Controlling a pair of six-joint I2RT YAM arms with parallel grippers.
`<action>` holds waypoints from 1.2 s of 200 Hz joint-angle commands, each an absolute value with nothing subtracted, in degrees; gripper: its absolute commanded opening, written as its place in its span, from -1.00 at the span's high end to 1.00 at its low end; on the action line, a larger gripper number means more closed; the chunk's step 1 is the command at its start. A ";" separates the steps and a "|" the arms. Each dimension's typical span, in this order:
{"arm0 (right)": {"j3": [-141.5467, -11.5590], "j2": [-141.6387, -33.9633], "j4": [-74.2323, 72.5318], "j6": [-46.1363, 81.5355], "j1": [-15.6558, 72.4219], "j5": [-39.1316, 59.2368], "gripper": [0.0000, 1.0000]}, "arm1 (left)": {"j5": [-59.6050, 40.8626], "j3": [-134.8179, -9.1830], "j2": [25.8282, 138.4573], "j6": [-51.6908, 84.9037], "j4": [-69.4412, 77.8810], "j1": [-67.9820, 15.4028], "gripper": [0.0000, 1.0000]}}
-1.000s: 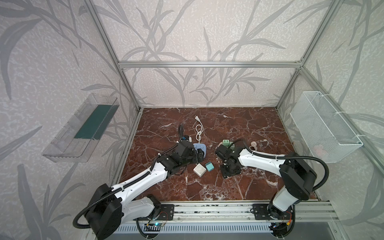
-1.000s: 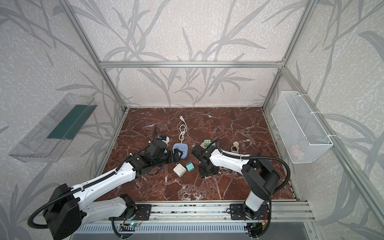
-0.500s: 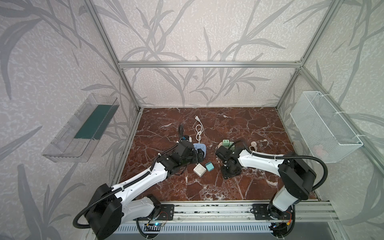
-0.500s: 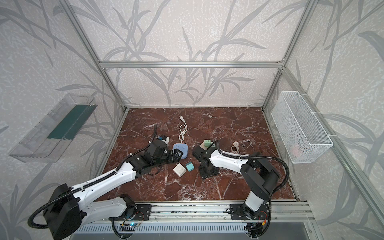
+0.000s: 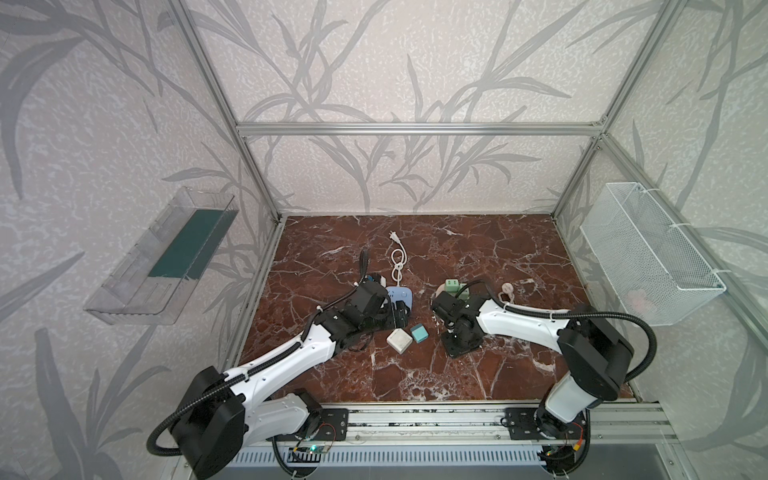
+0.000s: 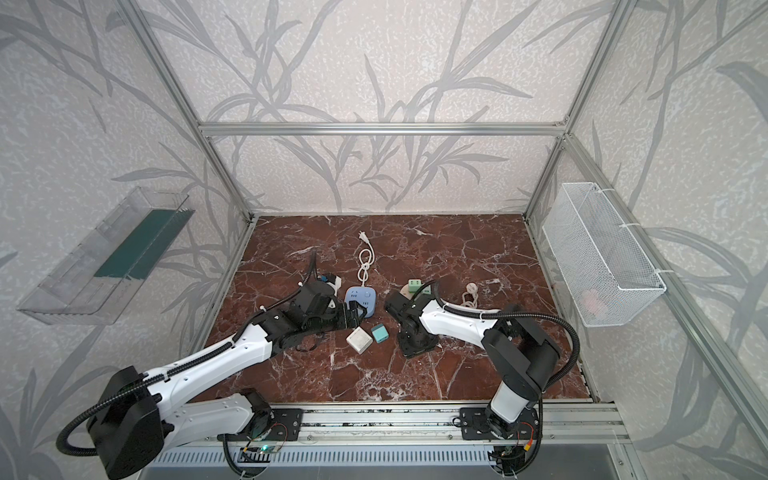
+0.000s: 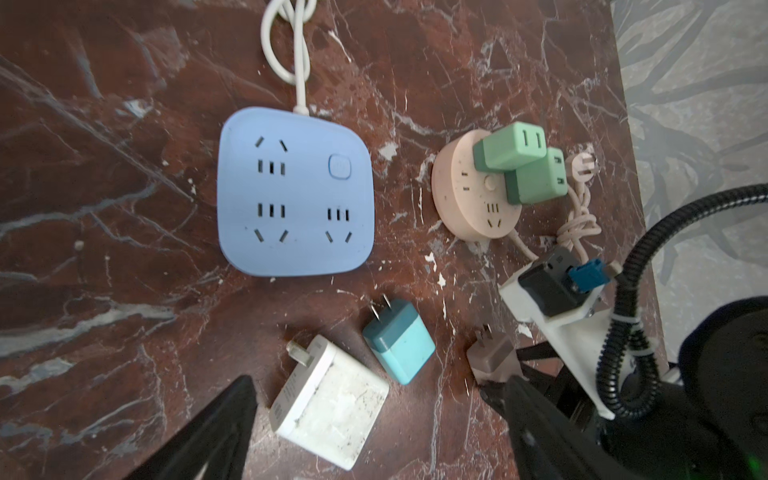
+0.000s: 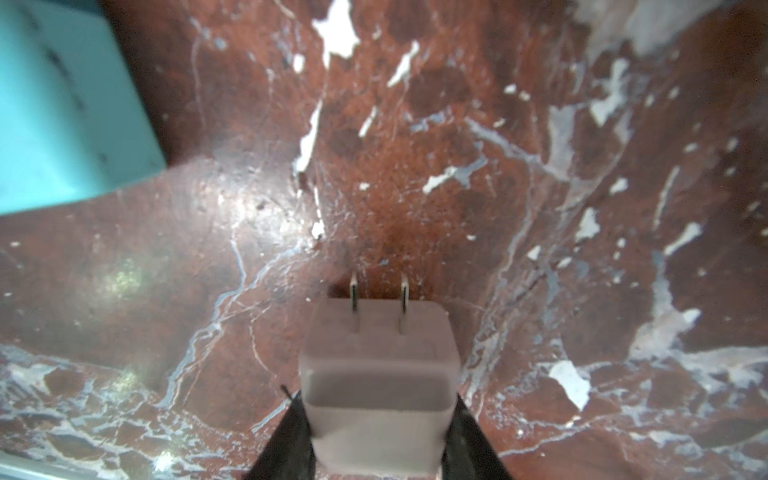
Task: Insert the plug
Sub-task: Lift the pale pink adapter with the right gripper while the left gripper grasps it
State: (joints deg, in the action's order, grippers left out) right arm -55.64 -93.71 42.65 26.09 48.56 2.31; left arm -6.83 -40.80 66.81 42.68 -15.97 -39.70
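The right gripper [image 8: 376,436] has narrowed its jaws onto the sides of the taupe two-pin plug [image 8: 376,353], low on the tabletop [image 8: 540,208] beside the teal charger [image 7: 399,340] and apart from the blue power strip [image 7: 295,191], so lifting looks ready, while the left gripper [image 7: 378,380] hangs wide and empty.

Both top views look steeply down over the whole scene (near-identical); wrist cameras look down on the tabletop [image 8: 457,124].

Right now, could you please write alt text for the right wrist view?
The right hand grips a mauve two-prong plug, prongs pointing away over the red-brown marble table. A teal charger block shows partly, blurred, at the frame's edge.
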 commanded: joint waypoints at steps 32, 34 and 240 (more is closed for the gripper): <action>-59.14 -83.40 44.37 14.37 48.96 4.91 1.00 | -18.89 -37.09 60.87 42.96 -14.84 -40.17 -0.66; -59.32 -83.30 44.34 14.01 49.00 5.09 1.00 | -19.31 -36.91 60.77 43.22 -14.19 -40.17 -0.66; -69.27 -79.23 43.70 9.32 50.96 9.26 1.00 | -30.74 -37.18 66.59 54.22 9.16 -40.96 -0.25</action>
